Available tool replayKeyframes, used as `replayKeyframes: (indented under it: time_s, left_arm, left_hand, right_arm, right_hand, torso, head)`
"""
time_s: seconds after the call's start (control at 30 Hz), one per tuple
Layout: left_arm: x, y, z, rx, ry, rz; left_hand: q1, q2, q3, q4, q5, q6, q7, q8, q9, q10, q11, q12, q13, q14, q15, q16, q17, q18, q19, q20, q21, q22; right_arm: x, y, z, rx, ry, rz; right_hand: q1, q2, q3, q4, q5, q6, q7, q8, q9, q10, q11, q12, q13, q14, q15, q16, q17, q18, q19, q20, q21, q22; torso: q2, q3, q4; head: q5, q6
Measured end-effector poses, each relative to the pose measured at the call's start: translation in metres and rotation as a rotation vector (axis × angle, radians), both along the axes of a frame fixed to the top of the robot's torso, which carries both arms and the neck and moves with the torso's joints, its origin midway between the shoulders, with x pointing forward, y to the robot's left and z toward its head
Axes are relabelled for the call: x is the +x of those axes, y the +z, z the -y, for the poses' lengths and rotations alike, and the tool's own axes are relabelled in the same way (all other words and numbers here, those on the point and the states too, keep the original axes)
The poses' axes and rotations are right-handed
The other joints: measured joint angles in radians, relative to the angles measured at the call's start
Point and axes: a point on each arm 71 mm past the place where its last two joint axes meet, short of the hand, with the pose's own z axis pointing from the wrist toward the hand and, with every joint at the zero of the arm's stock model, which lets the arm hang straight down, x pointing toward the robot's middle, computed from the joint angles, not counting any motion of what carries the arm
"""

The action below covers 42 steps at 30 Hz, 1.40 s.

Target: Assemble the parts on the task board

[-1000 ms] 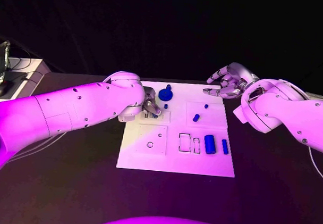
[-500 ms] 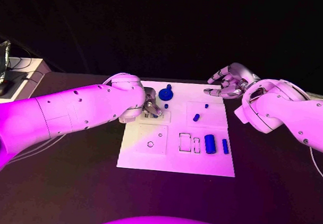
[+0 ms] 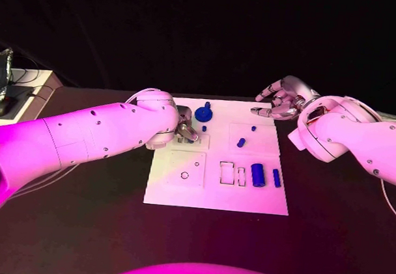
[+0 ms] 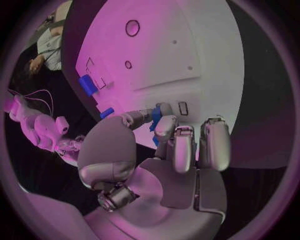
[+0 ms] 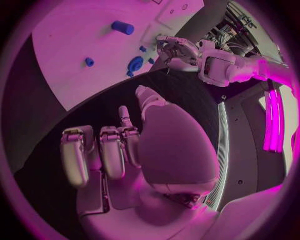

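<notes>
Half curled the left hand over the task board, fingertips at a small blue part, grasp not determinable, presumably for seating; parked the right hand empty, fingers spread, clear.

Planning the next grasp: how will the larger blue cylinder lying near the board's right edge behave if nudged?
The larger blue cylinder lies on its side on the flat white task board, so it probably rolls. It looks rigid, small, likely light.

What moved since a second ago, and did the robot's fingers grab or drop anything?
Almost nothing. The left hand stays low over the task board beside the round blue part; nothing grabbed or dropped. The right hand still hovers past the board's far corner. The other blue parts stayed put.
</notes>
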Motion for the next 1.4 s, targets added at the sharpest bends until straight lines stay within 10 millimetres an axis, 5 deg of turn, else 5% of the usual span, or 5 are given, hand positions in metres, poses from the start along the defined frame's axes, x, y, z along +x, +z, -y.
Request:
replayKeyframes:
  time_s: [1.4]
  left_arm:
    - [-0.0008, 0.0005, -0.0012, 0.006, -0.009, -0.006]
  left_hand:
    - [0.0, 0.0, 0.0, -0.001, 0.0, 0.0, 0.003, 0.0, 0.0, 0.0, 0.0, 0.0, -0.003, 0.0, 0.0, 0.0, 0.0, 0.0, 0.0, 0.0, 0.0, 0.003]
  right_arm:
    - [-0.0002, -0.0001, 0.0007, -0.001, -0.002, -0.001]
  right_hand:
    - [0.0, 0.0, 0.0, 0.0, 0.0, 0.0, 0.0, 0.0, 0.0, 0.0, 0.0, 0.0, -0.001, 0.0, 0.0, 0.0, 0.0, 0.0, 0.0, 0.0, 0.0, 0.001]
  torso:
    - [0.0, -0.0002, -0.0006]
  head:
    - [0.0, -0.006]
